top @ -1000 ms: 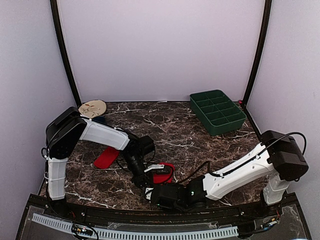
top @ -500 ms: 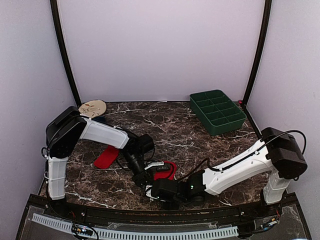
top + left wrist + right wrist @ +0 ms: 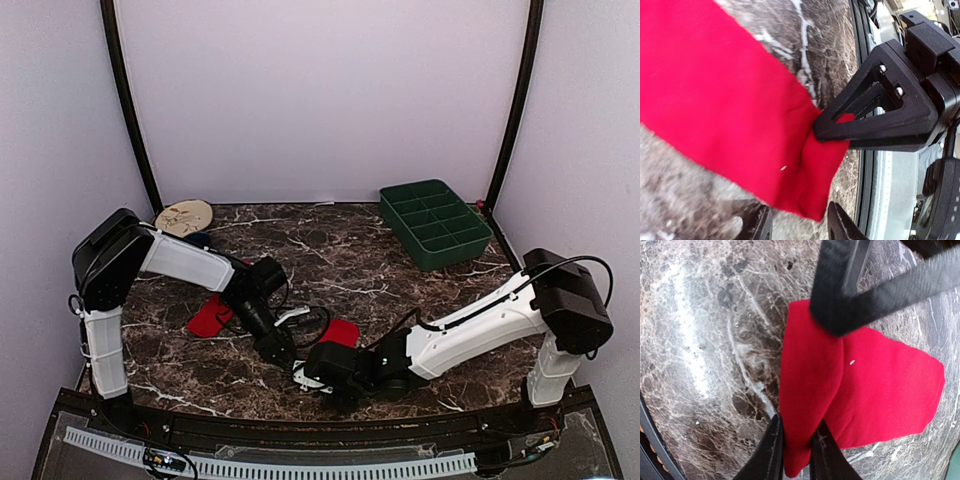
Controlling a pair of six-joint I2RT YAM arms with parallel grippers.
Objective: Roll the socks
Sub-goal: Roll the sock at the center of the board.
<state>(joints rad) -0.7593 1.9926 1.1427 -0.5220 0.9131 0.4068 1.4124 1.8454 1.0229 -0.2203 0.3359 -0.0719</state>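
Risk: right gripper (image 3: 796,452) has its fingers clamped on only a thin fold at the end of the near sock (image 3: 875,390). If it pulls, the soft cloth may slip out or unfold, so no roll starts. Left gripper (image 3: 799,227) has fingers apart, sock corner between them, not gripped. Sock is flat, limp, matte red knit on the glossy marble-pattern table (image 3: 705,340), near the front edge. Second sock (image 3: 210,318) lies well apart.

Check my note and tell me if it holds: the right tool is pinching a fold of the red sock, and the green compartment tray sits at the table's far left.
One thing is wrong. The green compartment tray sits at the far right of the table, as the top external view shows. The rest stands: in the right wrist view the right tool is pinching a fold of the red sock.
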